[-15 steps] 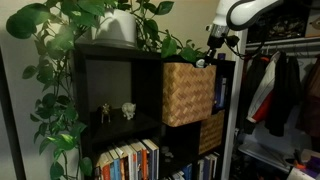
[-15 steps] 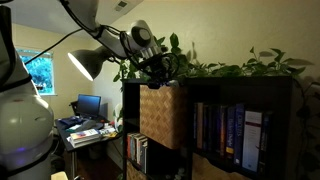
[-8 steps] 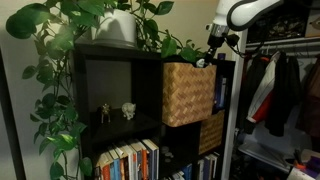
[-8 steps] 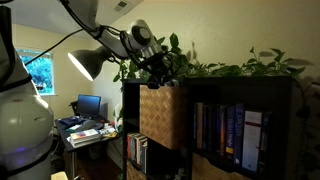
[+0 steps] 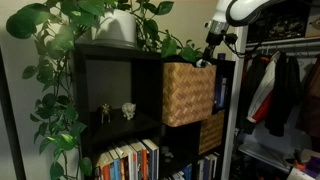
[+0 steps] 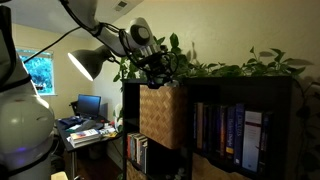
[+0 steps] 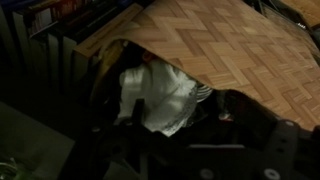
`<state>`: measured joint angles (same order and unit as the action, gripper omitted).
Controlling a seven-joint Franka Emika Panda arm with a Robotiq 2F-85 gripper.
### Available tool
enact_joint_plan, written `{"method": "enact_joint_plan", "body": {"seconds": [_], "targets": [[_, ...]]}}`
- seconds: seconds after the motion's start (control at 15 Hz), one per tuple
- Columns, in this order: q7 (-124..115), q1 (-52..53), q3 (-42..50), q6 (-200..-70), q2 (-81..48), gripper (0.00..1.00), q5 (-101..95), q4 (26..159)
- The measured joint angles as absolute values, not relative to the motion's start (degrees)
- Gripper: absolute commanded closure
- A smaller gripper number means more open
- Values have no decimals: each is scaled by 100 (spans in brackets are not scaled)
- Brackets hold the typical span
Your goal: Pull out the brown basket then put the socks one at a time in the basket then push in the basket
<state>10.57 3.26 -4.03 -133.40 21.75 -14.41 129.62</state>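
The brown basket (image 5: 187, 93) is already pulled out, just below the claw (image 5: 206, 60). A white sock (image 7: 160, 95) sits under the claw, but whether it is held I cannot tell; pushing in remains

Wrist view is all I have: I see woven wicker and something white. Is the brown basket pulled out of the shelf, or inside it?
Observer: Pulled out. In an exterior view the brown basket sticks out in front of the shelf.
Operator: Where is the gripper relative to it?
Observer: The gripper is at the basket's top rim, near a front corner.
Operator: What is below this basket?
Observer: An open compartment; a darker woven basket sits one column to the right.
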Motion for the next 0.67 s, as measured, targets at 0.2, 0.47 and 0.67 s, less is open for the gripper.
{"method": "enact_joint_plan", "body": {"seconds": [0.2, 0.47, 0.67], "targets": [[1077, 354, -399, -13340, 2165, 0, -1360, 12957], [1300, 378, -313, -13336, 2034, 0, -791, 12959], [1676, 446, -192, -13336, 1957, 0, -194, 12959]]}}
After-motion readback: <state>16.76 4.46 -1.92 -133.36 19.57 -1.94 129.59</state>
